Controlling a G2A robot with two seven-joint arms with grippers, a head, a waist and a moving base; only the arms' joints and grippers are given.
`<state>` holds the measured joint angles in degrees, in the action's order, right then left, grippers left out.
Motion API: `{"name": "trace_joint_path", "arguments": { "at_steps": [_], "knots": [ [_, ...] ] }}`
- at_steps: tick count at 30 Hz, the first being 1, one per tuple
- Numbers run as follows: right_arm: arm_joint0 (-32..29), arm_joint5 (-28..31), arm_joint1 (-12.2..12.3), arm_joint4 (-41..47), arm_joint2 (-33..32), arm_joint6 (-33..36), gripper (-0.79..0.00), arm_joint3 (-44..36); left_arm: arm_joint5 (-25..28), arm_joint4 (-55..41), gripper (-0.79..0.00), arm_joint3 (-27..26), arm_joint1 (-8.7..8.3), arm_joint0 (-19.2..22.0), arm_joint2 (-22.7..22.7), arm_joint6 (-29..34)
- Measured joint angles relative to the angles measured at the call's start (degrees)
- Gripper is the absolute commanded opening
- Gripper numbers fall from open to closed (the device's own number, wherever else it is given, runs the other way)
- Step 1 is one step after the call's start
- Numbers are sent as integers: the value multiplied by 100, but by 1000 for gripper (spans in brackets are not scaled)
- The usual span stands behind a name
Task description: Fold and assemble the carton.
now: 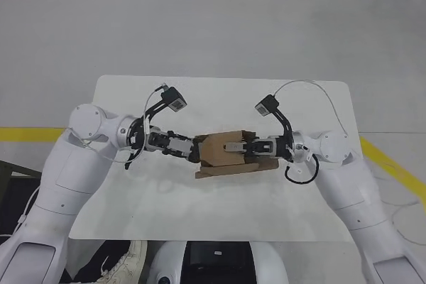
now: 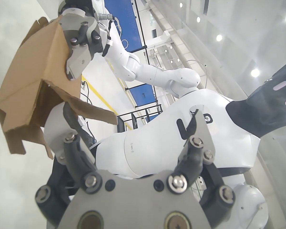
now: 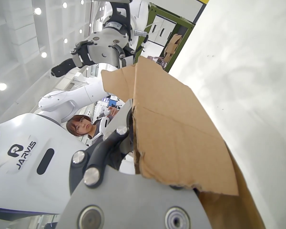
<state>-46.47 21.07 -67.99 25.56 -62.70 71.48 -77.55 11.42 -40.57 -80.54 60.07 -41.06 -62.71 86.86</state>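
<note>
1 carton (image 1: 220, 153): brown, partly folded, flaps loose. It is held over the middle of the 1 white tabletop (image 1: 128, 206), between the 2 hands. Right hand (image 1: 236, 147) is clamped on one carton wall; one finger is seen pressed on the outer face, the other is hidden behind the cardboard. Left hand (image 2: 132, 117) is spread wide. One of its fingers is tucked under a loose flap at the carton's left end; the other is clear of the cardboard.
</note>
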Motion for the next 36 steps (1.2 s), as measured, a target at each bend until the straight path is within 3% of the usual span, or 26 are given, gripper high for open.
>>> {"name": "trace_joint_path", "arguments": {
  "at_steps": [19,36],
  "knots": [
    [-133,-66,-13,231,315,342,-785,-327,25,271,0,231,-27,-1,-118,-217],
    [-61,71,-101,415,651,286,-785,-158,-5,162,0,67,-21,-5,-93,-99]
  ]
}}
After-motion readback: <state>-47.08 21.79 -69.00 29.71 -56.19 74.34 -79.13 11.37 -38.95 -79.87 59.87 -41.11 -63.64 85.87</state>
